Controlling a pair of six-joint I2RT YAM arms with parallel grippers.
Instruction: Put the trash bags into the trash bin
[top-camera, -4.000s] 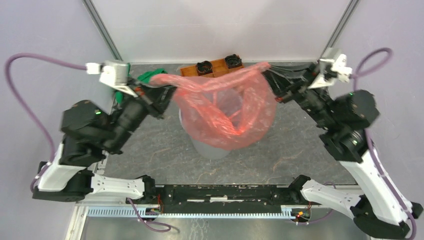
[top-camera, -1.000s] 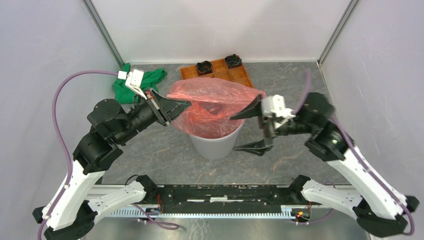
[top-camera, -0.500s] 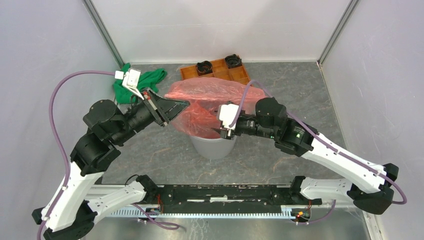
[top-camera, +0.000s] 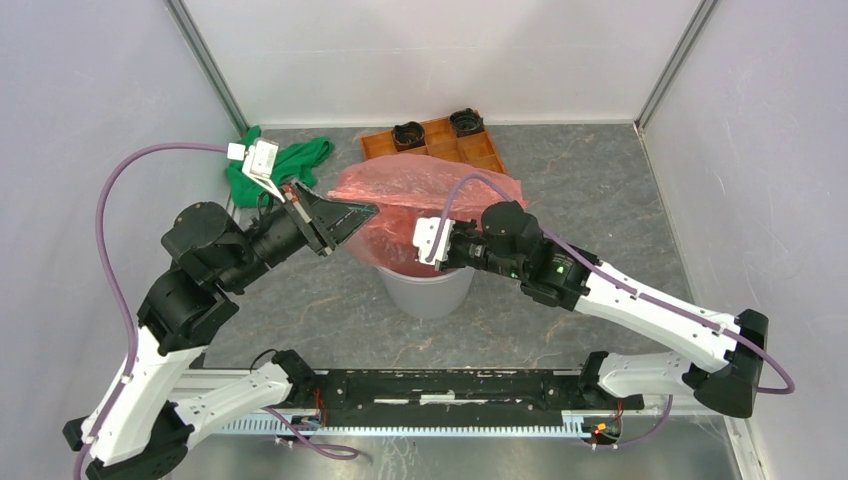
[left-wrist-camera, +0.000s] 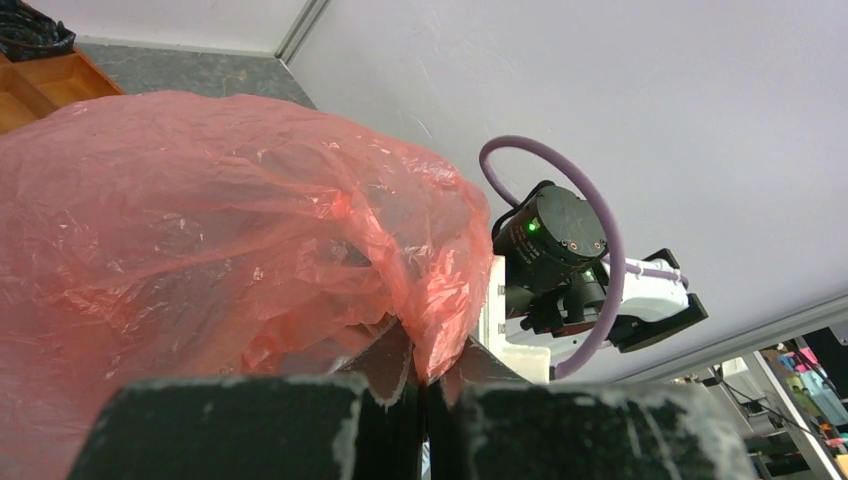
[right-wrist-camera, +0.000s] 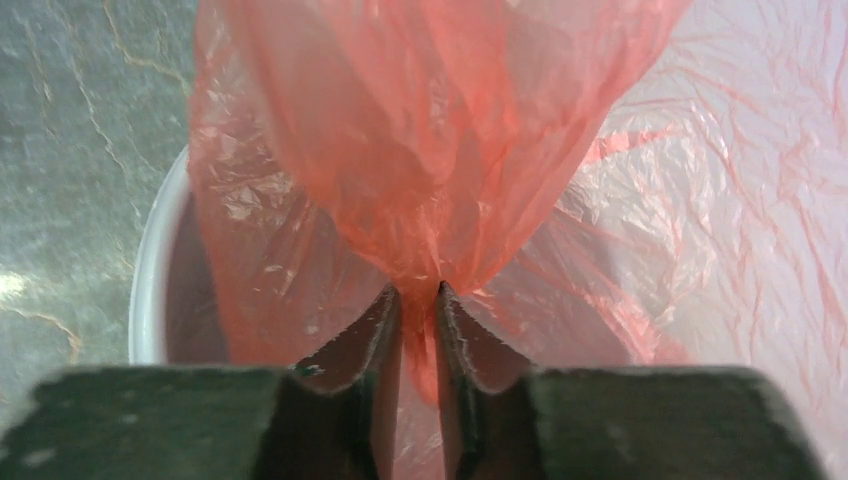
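**Bag's pinched on both sides, draped over the bin, not really in yet**

The left gripper (left-wrist-camera: 425, 378) has its tips pressed tight together, with a fold of the trash bag (left-wrist-camera: 200, 230) squeezed between them. It holds that edge up just off the left side of the trash bin (top-camera: 430, 292). The right gripper (right-wrist-camera: 418, 300) has its fingers narrow, with a gathered bunch of red film running down the slit between them, right over the bin mouth.

Outward from there, the bag puffs into a big crinkly dome across the top. From the right wrist view, some film looks like it hangs inside the rim, but most of it sits above.

My read is roughly halfway: the bag's lined up, but it needs stuffing down and both pinches let go. The orange tray (top-camera: 440, 140) and green cloth (top-camera: 285, 160) sit at the back, out of it.
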